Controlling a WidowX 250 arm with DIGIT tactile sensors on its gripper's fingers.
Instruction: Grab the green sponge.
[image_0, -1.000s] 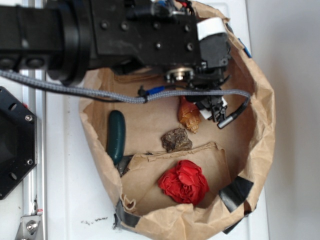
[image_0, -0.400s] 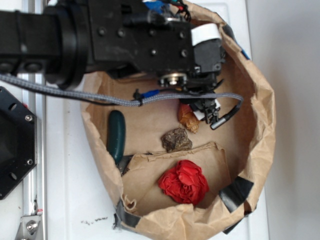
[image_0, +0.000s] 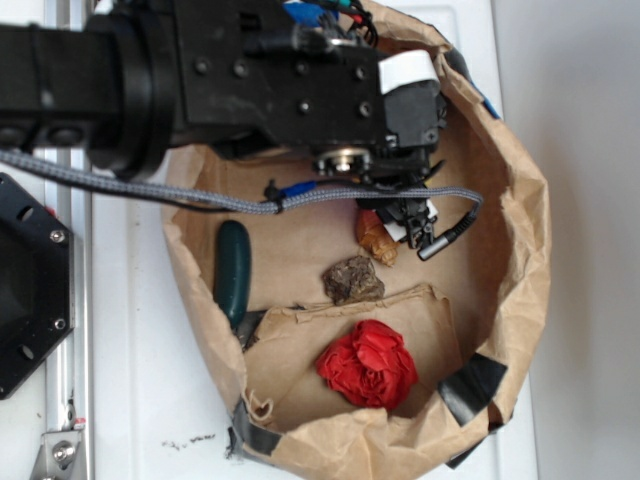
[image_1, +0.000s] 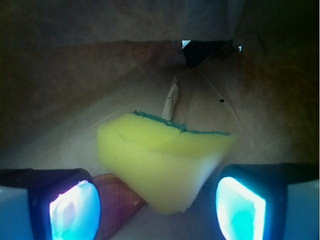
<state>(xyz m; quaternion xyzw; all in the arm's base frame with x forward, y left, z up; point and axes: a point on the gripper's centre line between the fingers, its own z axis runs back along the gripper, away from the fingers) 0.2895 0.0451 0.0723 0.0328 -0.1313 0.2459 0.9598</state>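
Note:
In the wrist view the green sponge (image_1: 162, 162) is a yellow foam block with a thin green layer along its far top edge, lying on the brown paper floor. My gripper (image_1: 157, 209) is open, and the sponge's near corner sits between the glowing fingertip pads (image_1: 75, 210) without touching either. An orange-brown shell (image_1: 117, 202) lies against the sponge beside the left finger. In the exterior view the gripper (image_0: 415, 222) hangs inside the paper bag (image_0: 525, 250) and the arm hides the sponge; only part of the shell (image_0: 377, 238) shows.
Also in the bag are a dark green cucumber-like object (image_0: 233, 270), a brown rough lump (image_0: 352, 280) and a red flower (image_0: 368, 365). A grey cable (image_0: 150, 185) crosses the bag's top. The bag walls stand close around the gripper.
The arm has shifted slightly left and down in the exterior view, and the gripper now covers more of the shell. The other objects have not moved.

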